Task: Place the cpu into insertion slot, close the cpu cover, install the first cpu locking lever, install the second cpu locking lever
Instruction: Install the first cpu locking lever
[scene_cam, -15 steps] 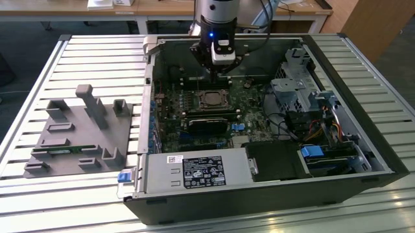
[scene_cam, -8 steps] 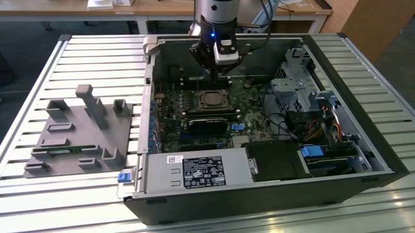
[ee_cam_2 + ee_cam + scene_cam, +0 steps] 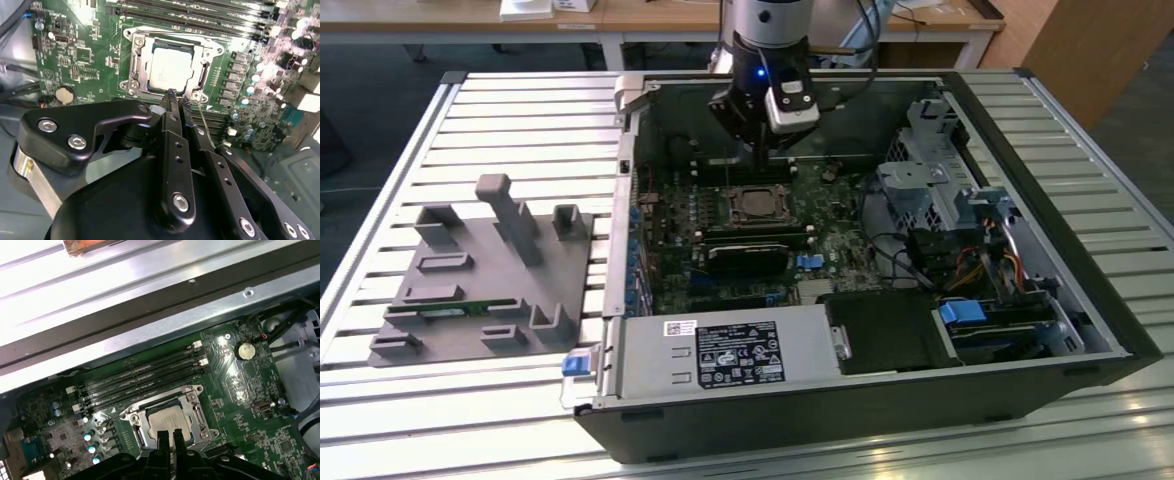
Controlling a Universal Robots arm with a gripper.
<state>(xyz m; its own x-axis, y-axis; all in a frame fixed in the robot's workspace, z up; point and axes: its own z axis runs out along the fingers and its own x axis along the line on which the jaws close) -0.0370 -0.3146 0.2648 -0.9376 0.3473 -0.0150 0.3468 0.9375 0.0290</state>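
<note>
From my station I see the cpu (image 3: 171, 70) lying flat in the insertion slot (image 3: 151, 88), dull silver top up, with the slot's dark rim showing along one edge. The cpu cover (image 3: 136, 64) looks to be down around it, the chip showing through its square window, though I cannot tell whether it is fully seated. A thin metal rod (image 3: 202, 117) stands up just beside one corner of the socket. The hand (image 3: 178, 97) hangs right over the edge of the cover in both wrist views. Its two black fingers (image 3: 162, 437) are drawn nearly together, with only a thin slit between them. Whether the tips touch the metal I cannot tell. In the exterior view the hand hangs just on the far side of the socket, above the long black memory slots (image 3: 140, 380). Around the socket spreads the green motherboard (image 3: 80, 65), with a coin cell (image 3: 243, 350) well apart from the chip and a black heatsink block (image 3: 754, 255) just on the socket's near side. The board sits in an open computer case (image 3: 881, 410), with a grey power supply box (image 3: 720, 355) at its near edge. On the exterior view's left, a grey fixture tray (image 3: 480, 280) rests on the slatted bench (image 3: 520, 130), beside the case.
</note>
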